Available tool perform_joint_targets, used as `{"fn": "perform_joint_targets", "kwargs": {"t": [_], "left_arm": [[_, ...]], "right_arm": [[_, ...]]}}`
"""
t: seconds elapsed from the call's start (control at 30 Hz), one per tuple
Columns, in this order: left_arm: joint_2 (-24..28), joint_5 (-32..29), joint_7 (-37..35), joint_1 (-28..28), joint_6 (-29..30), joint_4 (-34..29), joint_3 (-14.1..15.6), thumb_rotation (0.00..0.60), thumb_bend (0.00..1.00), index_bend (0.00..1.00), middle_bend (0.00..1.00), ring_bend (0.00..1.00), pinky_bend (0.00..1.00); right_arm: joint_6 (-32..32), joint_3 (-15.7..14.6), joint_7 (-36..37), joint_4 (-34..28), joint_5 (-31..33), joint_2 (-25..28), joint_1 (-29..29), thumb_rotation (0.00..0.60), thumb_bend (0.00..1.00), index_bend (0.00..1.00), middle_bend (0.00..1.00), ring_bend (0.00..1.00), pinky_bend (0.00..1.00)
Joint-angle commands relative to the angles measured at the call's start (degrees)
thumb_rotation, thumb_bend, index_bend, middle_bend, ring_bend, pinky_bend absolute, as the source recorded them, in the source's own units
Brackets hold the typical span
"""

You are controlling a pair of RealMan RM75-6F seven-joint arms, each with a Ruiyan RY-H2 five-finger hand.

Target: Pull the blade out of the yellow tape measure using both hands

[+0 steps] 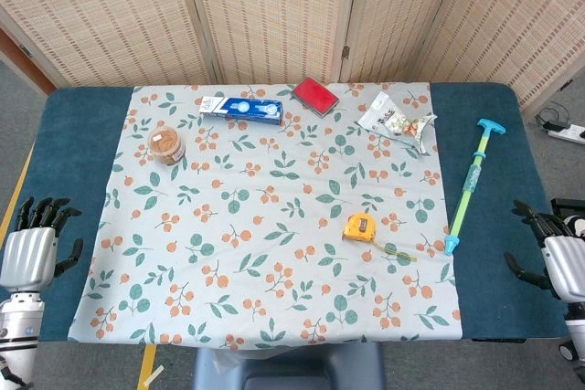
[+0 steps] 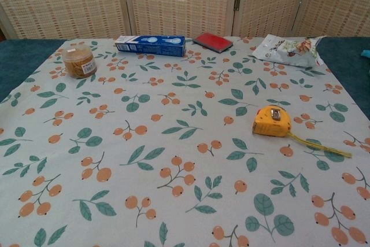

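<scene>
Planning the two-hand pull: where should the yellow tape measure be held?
Grip the tape measure body across its flat sides from above with the left hand; it lies flat. The wrist cord sticks out toward the right hand.

the yellow tape measure (image 1: 360, 226) lies flat on the floral cloth in front of me, right of the middle and on the near half of the table, a squat yellow case with a small dark and silvery patch on its upper face. its yellow wrist cord is stretched out, lying flat on the cloth and running from the case toward the near right, ending close to the cloth's right edge. nothing touches the case or the cord.
</scene>
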Motion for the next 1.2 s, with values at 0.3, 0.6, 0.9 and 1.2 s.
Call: {"fn": "perform_joint_targets", "kwargs": {"t": [0.3, 0.6, 0.9, 1.2], "left_arm": [[0.85, 3.92, 0.34, 3.82, 3.34, -2.09, 2.08, 0.600, 0.48, 0.33, 0.22, 0.14, 0.00], [-0.29, 6.66, -0.29, 4.01, 2.96, -0.70, 2.07, 0.600, 0.48, 0.34, 0.22, 0.14, 0.00], [-0.28, 7.68, -1.01, 4.72, 2.95, -1.01, 1.89, 0.600, 0.48, 0.35, 0.22, 0.14, 0.00], [0.01, 8.21, -1.30, 5.16, 2.70, -1.14, 1.55, 0.600, 0.48, 0.36, 0.22, 0.14, 0.00]], "right_arm": [[0.17, 0.65, -1.45, -1.14, 0.37, 0.80, -0.71, 0.600, 0.40, 0.12, 0.24, 0.26, 0.18], [-4.89, 1.21, -8.07, -4.75, 1.91, 0.34, 1.65, 0.600, 0.40, 0.12, 0.24, 0.27, 0.18], [-17.77, 3.53, -18.51, -7.52, 7.48, -5.93, 9.74, 0.600, 0.40, 0.12, 0.21, 0.26, 0.18], [-27.86, 7.69, -30.30, -6.06, 17.38, -16.38, 19.27, 0.600, 0.38, 0.10, 0.16, 0.22, 0.18]]}}
